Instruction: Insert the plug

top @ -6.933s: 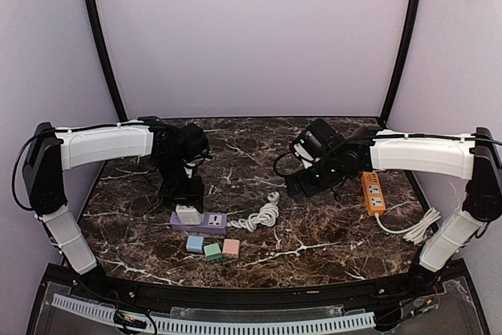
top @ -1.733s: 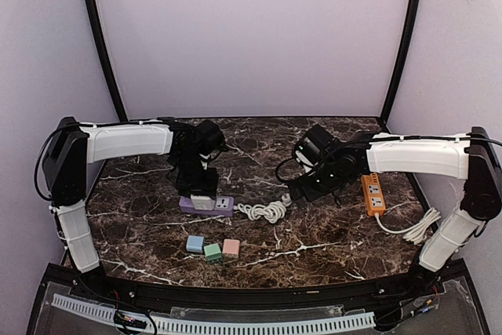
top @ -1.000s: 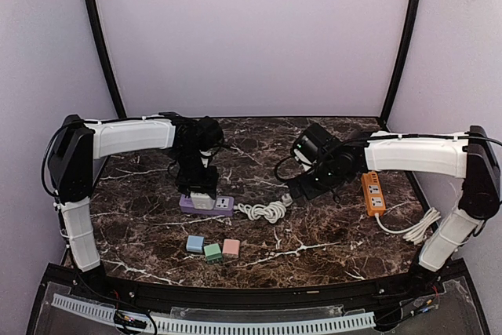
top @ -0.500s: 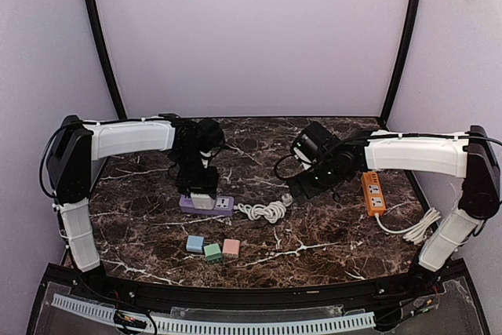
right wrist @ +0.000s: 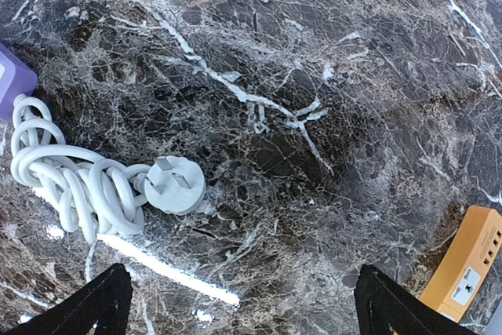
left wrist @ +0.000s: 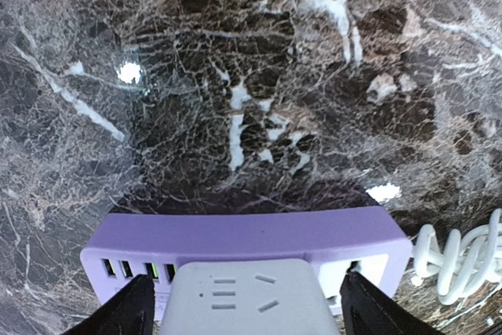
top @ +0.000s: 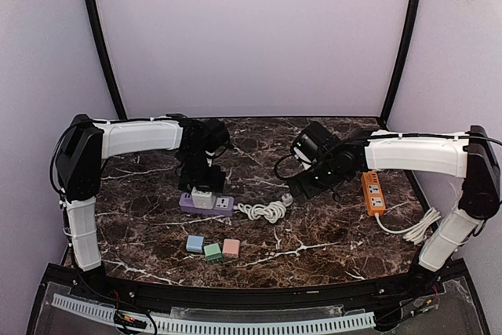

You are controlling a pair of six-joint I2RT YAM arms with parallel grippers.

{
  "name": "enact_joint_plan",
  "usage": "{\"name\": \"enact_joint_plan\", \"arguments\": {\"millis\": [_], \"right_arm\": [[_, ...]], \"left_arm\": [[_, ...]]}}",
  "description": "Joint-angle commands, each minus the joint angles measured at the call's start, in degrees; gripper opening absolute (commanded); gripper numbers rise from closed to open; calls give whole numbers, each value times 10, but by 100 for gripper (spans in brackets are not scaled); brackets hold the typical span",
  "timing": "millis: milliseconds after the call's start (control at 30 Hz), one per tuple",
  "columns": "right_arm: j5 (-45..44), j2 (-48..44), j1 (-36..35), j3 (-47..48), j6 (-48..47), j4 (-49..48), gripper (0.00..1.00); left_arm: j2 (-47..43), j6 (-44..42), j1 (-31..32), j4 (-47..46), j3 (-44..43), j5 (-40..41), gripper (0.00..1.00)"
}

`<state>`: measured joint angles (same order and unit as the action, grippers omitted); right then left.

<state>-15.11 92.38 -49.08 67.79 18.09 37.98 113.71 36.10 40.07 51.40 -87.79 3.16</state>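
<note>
A grey-white plug [top: 202,198] sits in the left socket of the purple power strip [top: 222,205]. In the left wrist view the plug [left wrist: 247,300] fills the bottom middle, on the strip [left wrist: 243,237]. My left gripper [top: 201,184] is just above and behind it. Its fingers [left wrist: 129,315] stand open on either side of the plug with thin gaps, and the left gripper [left wrist: 249,315] holds nothing. The strip's white cord [top: 265,211] lies coiled to the right and ends in a round plug [right wrist: 174,186]. My right gripper [top: 307,187] hovers open and empty beside that cord plug.
An orange power strip [top: 372,192] lies at the right with its white cable [top: 416,227]; it also shows in the right wrist view [right wrist: 463,272]. Blue [top: 194,243], green [top: 212,252] and pink [top: 230,247] cubes sit in front of the purple strip.
The purple strip with the plug was shifted back and to the right early on. In the last second my left gripper has drawn slightly up and back from the plug. The right arm barely moved.
</note>
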Motion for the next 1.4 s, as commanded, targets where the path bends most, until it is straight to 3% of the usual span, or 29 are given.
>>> {"name": "enact_joint_plan", "arguments": {"millis": [0,233,467,733,933,1200,1367], "right_arm": [[-9,-14,3,5,3,-2,99],[-10,-21,3,-1,5,-4,99],[-4,-23,3,-3,9,-8,99],[3,-30,3,-14,15,-9,99],[6,-38,3,-23,20,-9,99],[5,-43,3,-28,25,-8,99],[8,-42,3,-28,26,-8,99]], "left_arm": [[-25,-5,-1,49,-51,11,83],[-50,-14,-1,123,-97,-1,86],[-66,-5,1,160,-88,13,61],[-64,3,9,135,-78,-11,45],[-39,15,20,140,-67,-20,44],[-36,34,31,124,31,-6,43],[-32,30,30,108,41,-8,43]]}}
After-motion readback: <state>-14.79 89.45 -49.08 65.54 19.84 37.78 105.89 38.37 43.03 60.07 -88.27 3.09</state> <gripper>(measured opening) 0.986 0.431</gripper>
